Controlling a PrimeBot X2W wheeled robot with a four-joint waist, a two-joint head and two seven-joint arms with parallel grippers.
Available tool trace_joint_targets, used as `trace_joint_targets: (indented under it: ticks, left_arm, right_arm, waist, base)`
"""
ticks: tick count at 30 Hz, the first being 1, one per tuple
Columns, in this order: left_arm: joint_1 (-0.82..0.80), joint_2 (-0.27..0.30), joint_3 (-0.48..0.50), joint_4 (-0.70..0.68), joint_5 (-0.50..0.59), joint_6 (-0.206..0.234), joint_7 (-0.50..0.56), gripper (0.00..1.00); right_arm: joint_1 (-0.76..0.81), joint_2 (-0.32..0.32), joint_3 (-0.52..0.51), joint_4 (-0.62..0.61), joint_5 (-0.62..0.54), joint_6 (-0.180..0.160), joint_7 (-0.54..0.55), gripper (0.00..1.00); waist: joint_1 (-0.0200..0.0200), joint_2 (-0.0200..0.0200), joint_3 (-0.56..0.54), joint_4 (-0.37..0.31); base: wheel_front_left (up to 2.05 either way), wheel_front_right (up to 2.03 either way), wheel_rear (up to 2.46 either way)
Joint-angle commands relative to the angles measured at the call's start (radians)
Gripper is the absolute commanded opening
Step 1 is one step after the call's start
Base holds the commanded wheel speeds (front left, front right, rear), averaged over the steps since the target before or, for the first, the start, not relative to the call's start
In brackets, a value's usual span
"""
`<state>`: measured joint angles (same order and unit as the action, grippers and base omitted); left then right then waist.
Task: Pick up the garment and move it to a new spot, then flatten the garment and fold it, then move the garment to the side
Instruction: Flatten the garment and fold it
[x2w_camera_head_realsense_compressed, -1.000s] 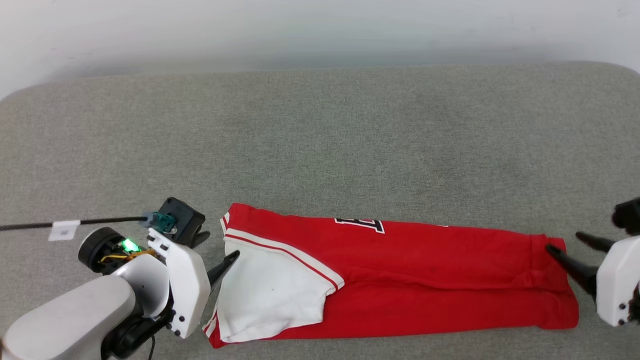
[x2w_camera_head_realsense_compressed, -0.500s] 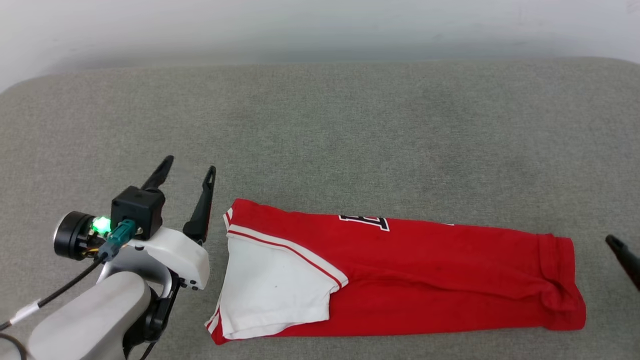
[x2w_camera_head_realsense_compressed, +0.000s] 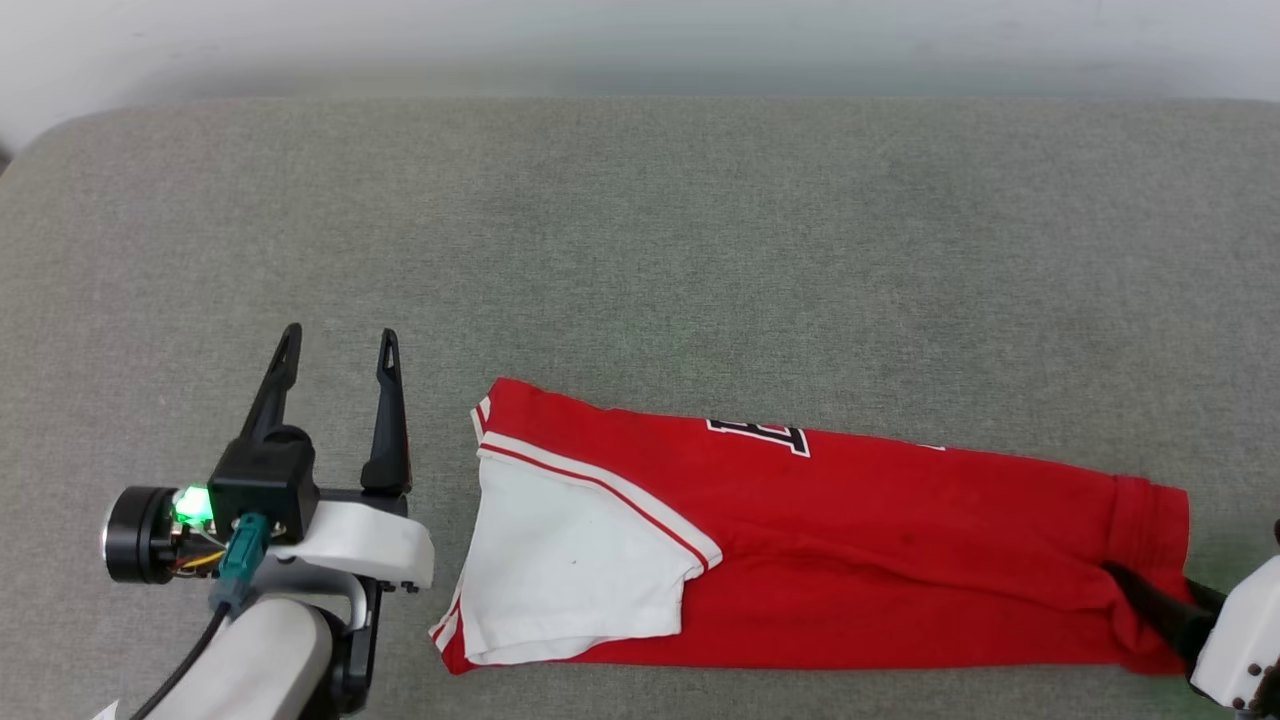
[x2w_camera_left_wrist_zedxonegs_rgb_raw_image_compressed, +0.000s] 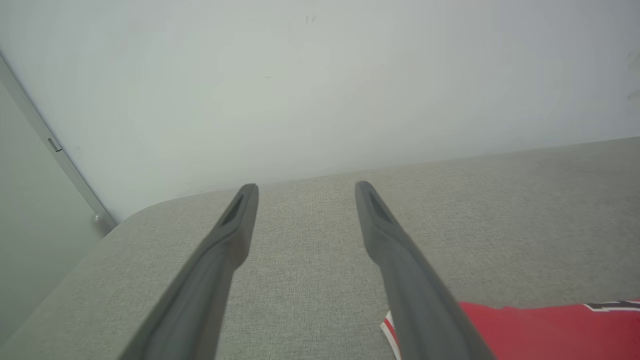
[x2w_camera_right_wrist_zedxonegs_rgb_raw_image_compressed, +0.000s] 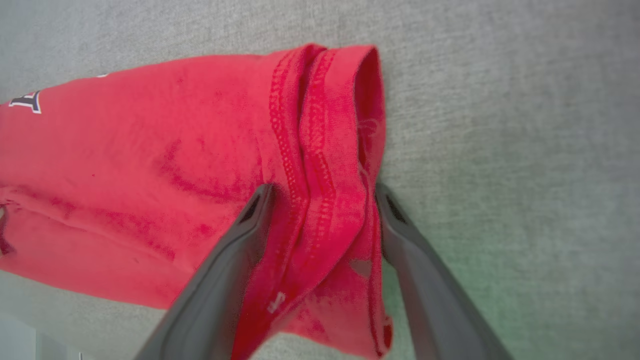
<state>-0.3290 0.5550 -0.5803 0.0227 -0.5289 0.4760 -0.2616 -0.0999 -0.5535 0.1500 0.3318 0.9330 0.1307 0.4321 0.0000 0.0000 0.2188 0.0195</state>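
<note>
The garment (x2w_camera_head_realsense_compressed: 850, 540), a red T-shirt folded into a long strip, lies along the front of the grey cushion (x2w_camera_head_realsense_compressed: 640, 250), its white sleeve (x2w_camera_head_realsense_compressed: 570, 560) on top at the left end. My left gripper (x2w_camera_head_realsense_compressed: 340, 332) stands open just left of the sleeve, apart from the cloth, with nothing between its fingers (x2w_camera_left_wrist_zedxonegs_rgb_raw_image_compressed: 306, 187); a corner of the garment (x2w_camera_left_wrist_zedxonegs_rgb_raw_image_compressed: 550, 330) lies at its right. My right gripper (x2w_camera_head_realsense_compressed: 1150, 592) is at the garment's right end. Seen from the right wrist, it (x2w_camera_right_wrist_zedxonegs_rgb_raw_image_compressed: 324, 189) is open, with one finger on each side of the bunched red hem (x2w_camera_right_wrist_zedxonegs_rgb_raw_image_compressed: 325, 150).
The cushion's wide back half lies bare behind the garment, up to a pale wall (x2w_camera_head_realsense_compressed: 640, 40). The cushion's rounded left corner (x2w_camera_left_wrist_zedxonegs_rgb_raw_image_compressed: 130, 220) meets a wall edge. The garment's front edge lies close to the cushion's front edge.
My left gripper swung off the sleeve end and now points away, open. My right gripper drew back almost out of view, then came in astride the hem. The head view shifted slightly.
</note>
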Motion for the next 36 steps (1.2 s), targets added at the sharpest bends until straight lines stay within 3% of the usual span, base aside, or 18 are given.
trace_joint_targets:
  ticks: [1, 7, 12, 13, 14, 15, 26, 36]
  left_arm:
    - [0.014, -0.011, 0.007, -0.005, 0.009, -0.001, -0.004, 1.00]
    - [0.109, -0.113, 0.142, -0.023, 0.120, -0.026, -0.004, 1.00]
    - [0.189, -0.194, 0.247, -0.040, 0.207, -0.051, -0.004, 1.00]
    - [0.205, -0.210, 0.269, -0.042, 0.224, -0.055, -0.004, 1.00]
    - [0.219, -0.222, 0.287, -0.045, 0.242, -0.063, -0.004, 1.00]
    - [0.233, -0.237, 0.300, -0.046, 0.257, -0.071, -0.004, 1.00]
    - [0.357, -0.334, 0.393, -0.046, 0.388, -0.170, -0.004, 1.00]
    - [0.411, -0.379, 0.442, -0.034, 0.441, -0.229, -0.003, 1.00]
  right_arm:
    - [0.014, 0.027, 0.028, 0.014, 0.009, 0.000, 0.022, 1.00]
    - [0.025, 0.079, 0.117, 0.020, 0.062, 0.002, 0.078, 1.00]
    - [0.016, 0.075, 0.148, 0.043, 0.064, 0.002, 0.067, 1.00]
    - [0.012, 0.068, 0.153, 0.048, 0.065, 0.002, 0.067, 0.87]
    - [0.008, 0.061, 0.154, 0.053, 0.065, 0.002, 0.062, 0.25]
    - [0.007, 0.054, 0.155, 0.056, 0.067, 0.002, 0.059, 0.00]
    - [-0.008, -0.099, 0.085, 0.059, 0.054, -0.001, 0.022, 0.00]
    - [-0.001, -0.220, 0.018, 0.100, 0.038, -0.001, 0.079, 0.00]
  waist:
    - [0.0000, 0.0000, 0.002, 0.004]
    - [0.0000, 0.0000, 0.004, 0.017]
    - [0.0000, 0.0000, -0.005, 0.020]
    - [0.0000, 0.0000, -0.009, 0.020]
    - [0.0000, 0.0000, -0.012, 0.020]
    - [0.0000, 0.0000, -0.018, 0.020]
    - [0.0000, 0.0000, -0.093, 0.015]
    - [0.0000, 0.0000, -0.139, 0.010]
  base:
    - [0.00, 0.00, 0.00]
    - [0.00, 0.00, 0.00]
    - [0.00, 0.00, 0.00]
    - [0.00, 0.00, 0.00]
    - [0.00, 0.00, 0.00]
    - [0.00, 0.00, 0.00]
    - [0.00, 0.00, 0.00]
    - [0.00, 0.00, 0.00]
